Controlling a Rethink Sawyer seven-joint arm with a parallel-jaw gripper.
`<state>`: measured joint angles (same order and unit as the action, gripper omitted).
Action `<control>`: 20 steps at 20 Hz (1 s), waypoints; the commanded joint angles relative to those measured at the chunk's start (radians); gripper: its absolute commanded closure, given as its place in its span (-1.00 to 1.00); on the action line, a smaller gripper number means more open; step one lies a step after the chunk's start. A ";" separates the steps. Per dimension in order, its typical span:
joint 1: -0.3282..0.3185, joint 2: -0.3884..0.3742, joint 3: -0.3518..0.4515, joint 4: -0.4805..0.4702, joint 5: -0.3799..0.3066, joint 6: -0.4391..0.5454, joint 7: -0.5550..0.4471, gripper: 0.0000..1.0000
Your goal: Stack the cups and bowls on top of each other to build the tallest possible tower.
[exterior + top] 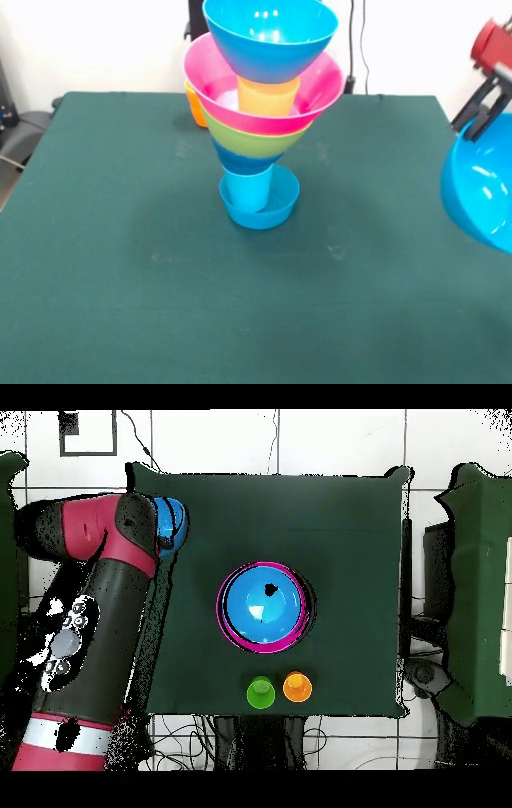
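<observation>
The table (120, 304), covered in dark green cloth, fills most of the front view, and its whole lower half and left side lie bare. No brand marks or readable writing show on anything.

The red and black arm (95, 604) runs up the left side of the overhead view, over the table's left edge. Its end effector (484, 112) shows at the right edge of the front view, just above a large blue bowl (480, 192) hanging there beyond the table's right side; the fingers grip the bowl's rim.

The tower (260, 120) stands a little above the frame's centre, its top reaching the upper edge. From the bottom up it counts: one small blue bowl (280, 210), one light blue cup (246, 192), one blue bowl, one lime green bowl (252, 142), one pink bowl (320, 88), one yellow cup (268, 96) and one large blue bowl on top (272, 36).

Two loose cups stand near the overhead view's lower table edge: one green cup (261, 691) and one orange cup (297, 686), side by side.
</observation>
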<state>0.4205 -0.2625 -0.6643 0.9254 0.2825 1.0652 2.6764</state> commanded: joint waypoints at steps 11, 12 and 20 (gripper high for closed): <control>-0.108 -0.096 0.046 -0.376 -0.149 0.332 -0.330 1.00; -0.113 -0.099 0.049 -0.389 -0.150 0.340 -0.335 1.00; -0.148 -0.118 0.064 -0.475 -0.149 0.401 -0.387 1.00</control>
<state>0.3101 -0.3591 -0.6704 0.5603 0.1918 1.3241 2.6334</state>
